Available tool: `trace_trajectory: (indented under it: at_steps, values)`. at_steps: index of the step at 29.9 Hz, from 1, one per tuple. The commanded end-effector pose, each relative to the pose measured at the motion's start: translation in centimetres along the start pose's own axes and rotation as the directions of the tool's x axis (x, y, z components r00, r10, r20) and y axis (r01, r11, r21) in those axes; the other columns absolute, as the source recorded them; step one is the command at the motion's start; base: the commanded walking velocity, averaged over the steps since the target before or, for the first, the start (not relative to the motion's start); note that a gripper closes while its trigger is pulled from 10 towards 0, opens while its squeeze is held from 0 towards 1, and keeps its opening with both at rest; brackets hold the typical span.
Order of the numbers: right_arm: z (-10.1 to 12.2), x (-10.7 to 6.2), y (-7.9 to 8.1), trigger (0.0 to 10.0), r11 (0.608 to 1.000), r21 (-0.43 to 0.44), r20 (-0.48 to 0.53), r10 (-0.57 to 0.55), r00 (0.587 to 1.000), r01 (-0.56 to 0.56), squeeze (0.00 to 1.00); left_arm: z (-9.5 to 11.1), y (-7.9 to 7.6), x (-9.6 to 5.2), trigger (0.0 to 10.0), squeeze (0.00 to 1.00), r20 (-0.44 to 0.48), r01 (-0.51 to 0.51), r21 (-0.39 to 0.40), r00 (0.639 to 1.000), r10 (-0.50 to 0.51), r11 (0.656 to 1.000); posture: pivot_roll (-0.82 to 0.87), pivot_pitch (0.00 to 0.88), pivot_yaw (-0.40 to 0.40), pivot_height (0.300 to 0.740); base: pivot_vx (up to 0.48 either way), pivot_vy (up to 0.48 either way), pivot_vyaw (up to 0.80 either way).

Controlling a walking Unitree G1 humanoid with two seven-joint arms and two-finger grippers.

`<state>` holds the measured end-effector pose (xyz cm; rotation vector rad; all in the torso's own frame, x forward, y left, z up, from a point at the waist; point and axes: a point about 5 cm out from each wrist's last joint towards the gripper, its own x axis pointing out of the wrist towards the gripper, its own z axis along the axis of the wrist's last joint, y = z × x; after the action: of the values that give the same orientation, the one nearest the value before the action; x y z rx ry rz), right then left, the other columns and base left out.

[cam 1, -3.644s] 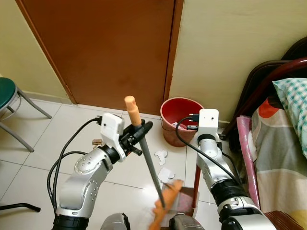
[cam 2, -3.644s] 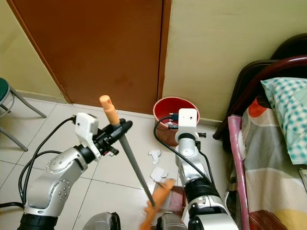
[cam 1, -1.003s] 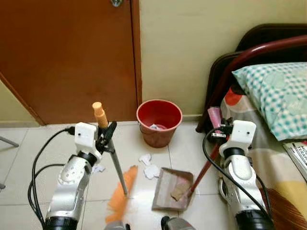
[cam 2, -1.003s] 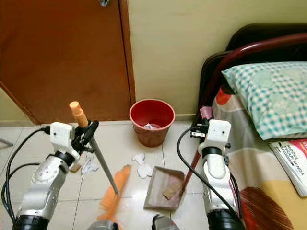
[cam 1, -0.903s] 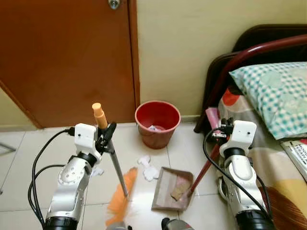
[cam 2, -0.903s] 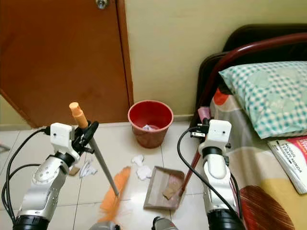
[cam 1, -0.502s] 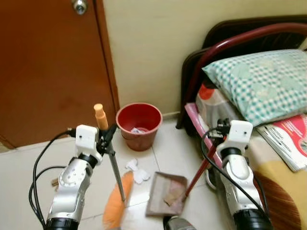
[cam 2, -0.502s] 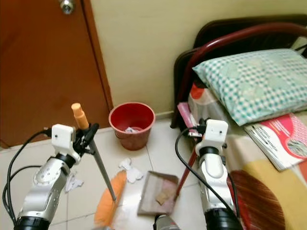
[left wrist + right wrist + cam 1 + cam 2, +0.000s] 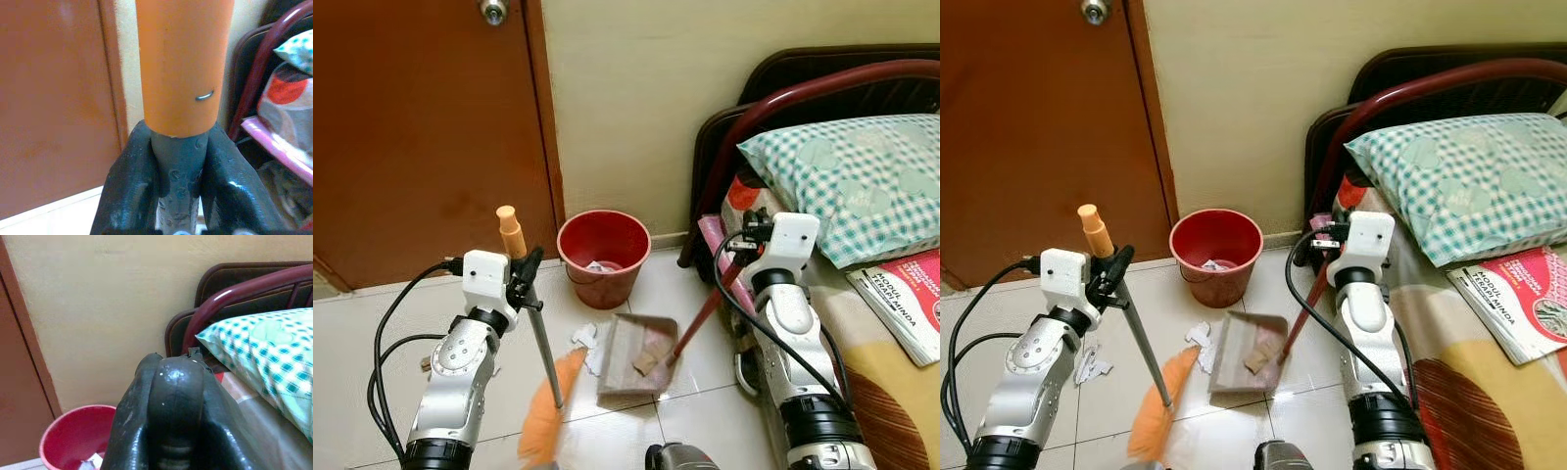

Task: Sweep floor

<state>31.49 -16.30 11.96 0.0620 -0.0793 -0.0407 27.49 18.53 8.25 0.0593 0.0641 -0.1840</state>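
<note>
A robot stands with broom (image 9: 540, 352) and dustpan (image 9: 628, 352) on a tiled bedroom floor beside a red bucket (image 9: 603, 257).

The orange bristles are cut off at the frame's lower edge; the left gripper (image 9: 527, 274) is clenched on the grey shaft just under its orange cap. The right gripper (image 9: 741, 242) grasps the dustpan's red handle, its fingertips hidden behind the wrist. Paper scraps (image 9: 589, 349) lie beside the pan, debris inside it. A brown door (image 9: 421, 127), checked pillow (image 9: 847, 176) and partly legible red booklet (image 9: 901, 302) surround them.
</note>
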Motion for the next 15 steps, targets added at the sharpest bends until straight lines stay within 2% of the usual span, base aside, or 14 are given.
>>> trace_trajectory:
  at_steps: [1, 4, 6, 9, 15]
  values:
    - [1.8, 0.6, 0.5, 10.0, 0.999, 0.019, 0.05, 0.031, 0.998, -0.032, 0.0, -0.2, 1.5, -0.4, 10.0, 0.0, -0.029, -0.058, 0.082, 0.998, 0.061, 0.995, -0.06, 0.059, -0.01, 0.74, 0.0, 0.0, 0.0]
    - [3.0, 1.0, 1.1, 10.0, 0.996, 0.047, 0.073, 0.072, 0.995, -0.075, 0.0, -0.5, 2.6, -0.6, 10.0, 0.0, -0.044, -0.131, 0.118, 0.99, 0.137, 0.984, -0.06, 0.062, -0.01, 0.74, 0.0, 0.0, 0.0]
    - [4.1, 1.4, 1.5, 10.0, 0.991, 0.076, 0.092, 0.1, 0.991, -0.107, 0.0, -0.7, 3.0, -0.8, 10.0, 0.0, -0.051, -0.157, 0.104, 0.985, 0.163, 0.982, -0.06, 0.066, -0.011, 0.74, 0.0, 0.0, 0.0]
    - [6.2, 2.4, 2.0, 10.0, 0.983, 0.109, 0.137, 0.131, 0.982, -0.147, 0.0, -0.8, 3.1, -0.8, 10.0, 0.0, -0.061, -0.172, 0.109, 0.982, 0.179, 0.979, -0.06, 0.066, -0.012, 0.74, 0.0, 0.0, 0.0]
    - [8.6, 3.5, 3.0, 10.0, 0.967, 0.147, 0.178, 0.182, 0.967, -0.209, 0.0, -0.9, 2.9, -0.8, 10.0, 0.0, -0.066, -0.178, 0.11, 0.98, 0.186, 0.978, -0.06, 0.068, -0.013, 0.74, 0.0, 0.0, 0.0]
